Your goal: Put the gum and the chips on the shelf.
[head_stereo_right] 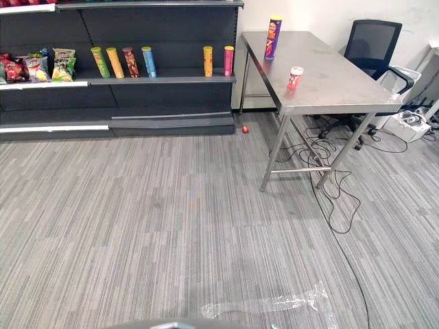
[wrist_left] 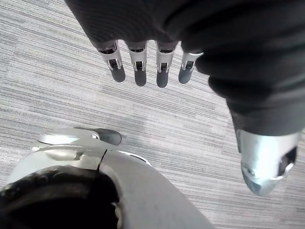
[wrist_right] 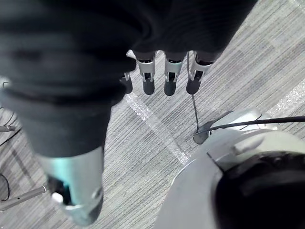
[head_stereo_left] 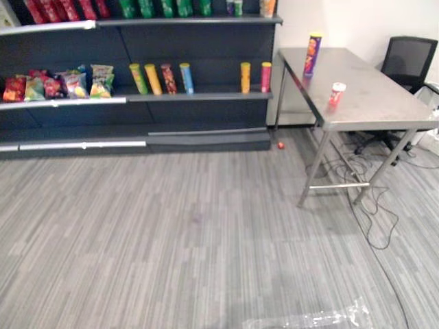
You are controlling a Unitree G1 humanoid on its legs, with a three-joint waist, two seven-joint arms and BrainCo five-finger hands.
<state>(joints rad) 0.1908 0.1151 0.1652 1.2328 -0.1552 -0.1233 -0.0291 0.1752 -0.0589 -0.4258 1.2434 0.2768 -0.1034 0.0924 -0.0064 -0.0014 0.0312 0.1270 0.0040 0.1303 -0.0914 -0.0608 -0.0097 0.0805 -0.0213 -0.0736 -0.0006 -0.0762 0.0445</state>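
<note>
Plainly, nothing is in hand yet: the left hand (wrist_left: pixel 139 71) and the right hand (wrist_right: pixel 167 78) both hang over the carpet with fingers (wrist_left: pixel 163 76) loosely straight and apart, holding nothing. The purple chips can (head_stereo_left: pixel 313 53) stands upright near the counter's (head_stereo_left: pixel 374 96) far corner, the one closest to the shelf (head_stereo_left: pixel 199 96). The gum tub (head_stereo_left: pixel 337 94), small and red and white, stands well apart from it, nearer the near end and just in from the long edge facing the open floor.

The main risk, as I judge it, is a topple. The chips can is tall and narrow, so a glancing touch could tip it and roll it off the corner. The gum tub sits close enough to the edge to be nudged over.

Cables (head_stereo_right: pixel 336 185) trail on the floor under the counter and out past its legs, a likely snag for anything stepping in close. A small red object (head_stereo_left: pixel 280 145) lies on the carpet by the shelf's base. A strip of clear tape (head_stereo_left: pixel 322 319) lies on the carpet nearby.

A row of chip tubes (head_stereo_left: pixel 158 79) and snack bags (head_stereo_left: pixel 55 85) already occupies the middle shelf board, with gaps between tubes. An office chair (head_stereo_left: pixel 408 60) stands behind the counter, out of the way
</note>
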